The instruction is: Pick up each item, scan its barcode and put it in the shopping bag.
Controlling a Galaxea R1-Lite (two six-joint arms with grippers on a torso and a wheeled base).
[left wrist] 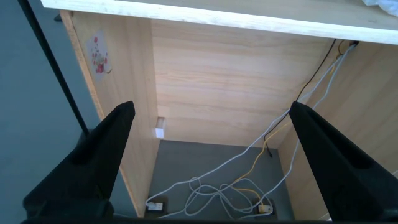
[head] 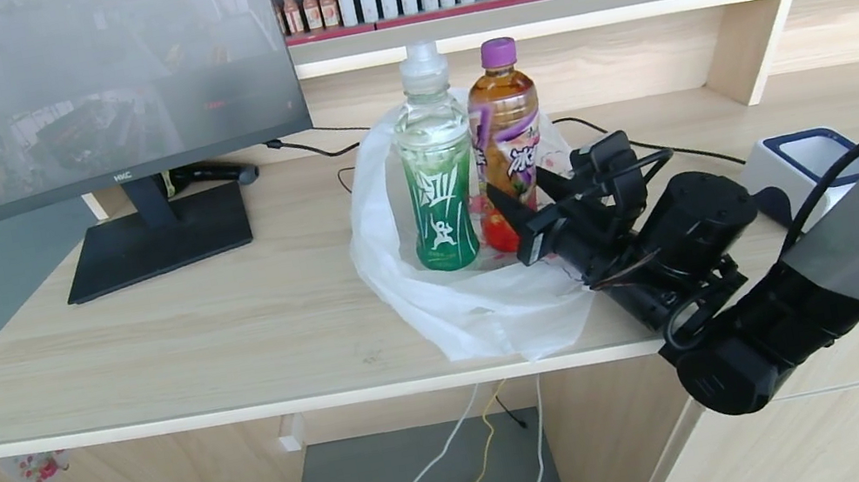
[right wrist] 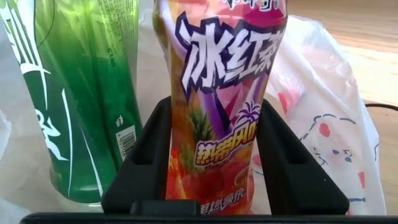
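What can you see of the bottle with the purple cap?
The purple-capped drink bottle is clear plastic holding amber liquid, with a purple, orange and red fruit-print label. It stands upright in the white shopping bag, beside the green bottle. The right gripper clasps its lower part on both sides.

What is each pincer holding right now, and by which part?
The right pincer grips the purple-capped tea bottle by its lower body; the left pincer is open and empty.

Bright, even light is falling across the desk (head: 233, 329). The monitor (head: 66, 84) screen is reflecting the room faintly. The shopping bag (head: 477, 312) is glaring white. The recess (head: 399, 467) under the desk is lying shaded.
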